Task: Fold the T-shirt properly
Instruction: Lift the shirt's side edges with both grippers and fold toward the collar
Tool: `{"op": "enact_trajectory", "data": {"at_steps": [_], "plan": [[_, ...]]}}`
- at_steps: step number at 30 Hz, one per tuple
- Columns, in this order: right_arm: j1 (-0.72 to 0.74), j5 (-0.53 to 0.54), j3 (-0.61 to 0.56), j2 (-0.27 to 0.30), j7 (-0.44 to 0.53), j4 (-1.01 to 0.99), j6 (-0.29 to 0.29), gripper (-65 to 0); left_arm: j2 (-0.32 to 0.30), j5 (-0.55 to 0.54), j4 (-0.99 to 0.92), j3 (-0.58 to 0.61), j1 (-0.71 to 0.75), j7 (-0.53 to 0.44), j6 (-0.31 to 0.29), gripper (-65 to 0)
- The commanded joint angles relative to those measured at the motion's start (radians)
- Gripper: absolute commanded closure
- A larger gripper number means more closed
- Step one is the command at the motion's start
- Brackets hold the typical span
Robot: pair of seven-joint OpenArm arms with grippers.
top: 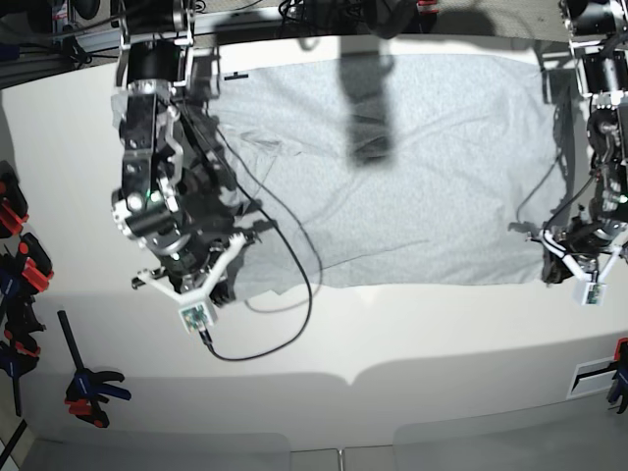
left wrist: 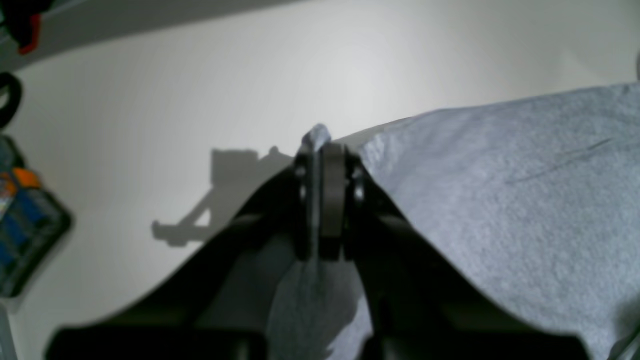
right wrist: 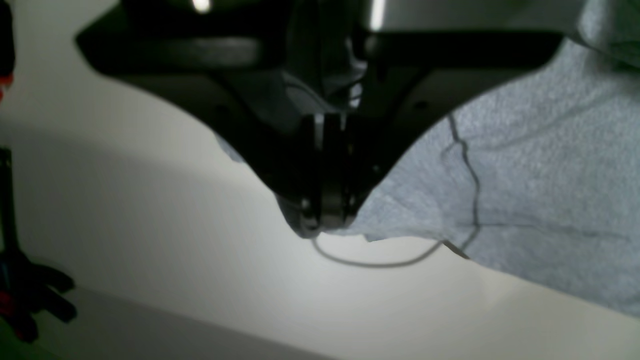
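The light grey T-shirt [top: 412, 186] lies spread flat across the back of the white table [top: 412, 334], plain side showing. My left gripper [top: 547, 259] sits at the shirt's near corner on the base view's right. In the left wrist view this gripper [left wrist: 322, 150] is shut on a pinch of the T-shirt [left wrist: 500, 200], and a tuft pokes out past the tips. My right gripper [top: 224, 285] is at the near corner on the base view's left. Up close it [right wrist: 325, 222] is shut on the hem of the T-shirt [right wrist: 530, 200].
A thin black cable [top: 285, 324] loops from the right arm through the air back to its wrist, its shadow seen under the gripper. Clamps [top: 90, 392] lie along the table's left edge, another clamp [top: 618, 378] at the right edge.
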Motion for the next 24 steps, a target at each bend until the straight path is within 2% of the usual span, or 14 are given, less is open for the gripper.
{"op": "enact_trajectory", "data": {"at_steps": [1,9,13,24], "plan": [[0.01,0.008,0.003,0.003,0.026,0.035,0.0,0.0,-0.023,-0.007,0.027,-0.026,-0.023,-0.008,0.001,0.0],[-0.084,0.006,0.003,0.003,0.024,0.134,0.0,0.0,-0.023,-0.067,0.075,-0.138,-0.003,0.111,0.0,0.0],[-0.127,0.006,0.003,0.003,0.021,0.188,0.0,0.0,-0.023,-0.101,0.153,-0.175,0.074,0.113,-0.004,0.0],[-0.239,0.003,0.014,0.003,-0.011,0.312,0.0,0.0,-0.023,-0.084,0.444,-0.29,0.304,0.115,0.005,0.0]]}}
